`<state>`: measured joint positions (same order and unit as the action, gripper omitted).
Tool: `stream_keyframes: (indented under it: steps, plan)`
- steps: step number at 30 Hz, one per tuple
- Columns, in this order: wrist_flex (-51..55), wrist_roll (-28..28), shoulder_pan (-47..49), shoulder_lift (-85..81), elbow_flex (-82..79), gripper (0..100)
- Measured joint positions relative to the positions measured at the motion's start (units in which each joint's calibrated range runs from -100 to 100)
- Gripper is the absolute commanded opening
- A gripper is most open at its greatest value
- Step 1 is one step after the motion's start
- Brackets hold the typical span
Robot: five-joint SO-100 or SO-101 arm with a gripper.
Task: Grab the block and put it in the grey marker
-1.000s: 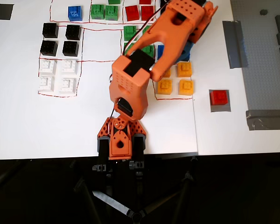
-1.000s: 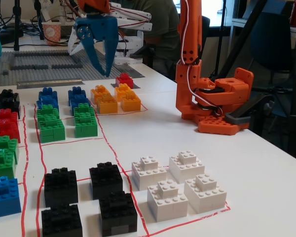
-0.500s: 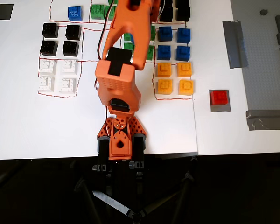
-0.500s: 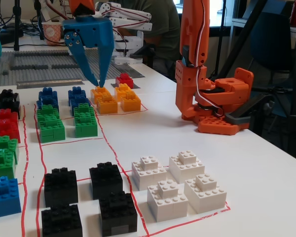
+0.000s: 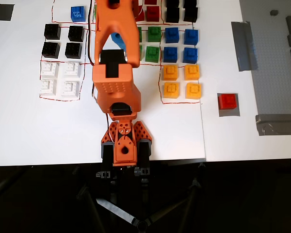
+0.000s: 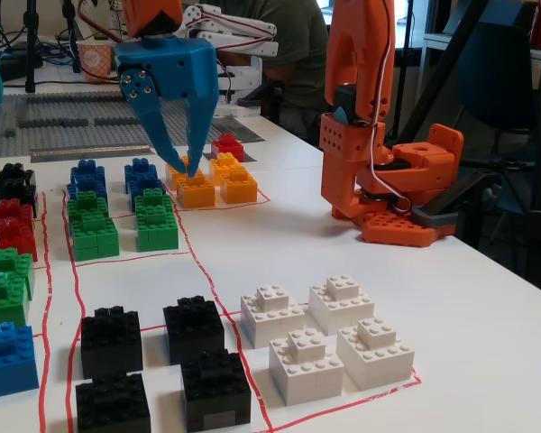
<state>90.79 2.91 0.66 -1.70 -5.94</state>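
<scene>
Small red plastic cube with a raised stud already resting on the flat mid-grey square tape patch – far off to the right of the arm in the overhead view, well apart from the blue two-finger gripper. In the fixed view, gripper hanging above the table with fingers fully shut, holding nothing, tips hovering in front of the orange-yellow blocks, red cube seen beyond it. Judged: placing step looks done, arm clear of the block – next, likely only a retreat toward rest, no further grasp needed
</scene>
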Motion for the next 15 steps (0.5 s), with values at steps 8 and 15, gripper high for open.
stream_keyframes:
  steps: [8,15]
  plan:
    - [-0.2,0.7,3.5,0.0,0.1,0]
    - [-0.2,0.9,3.6,0.0,4.3,0]
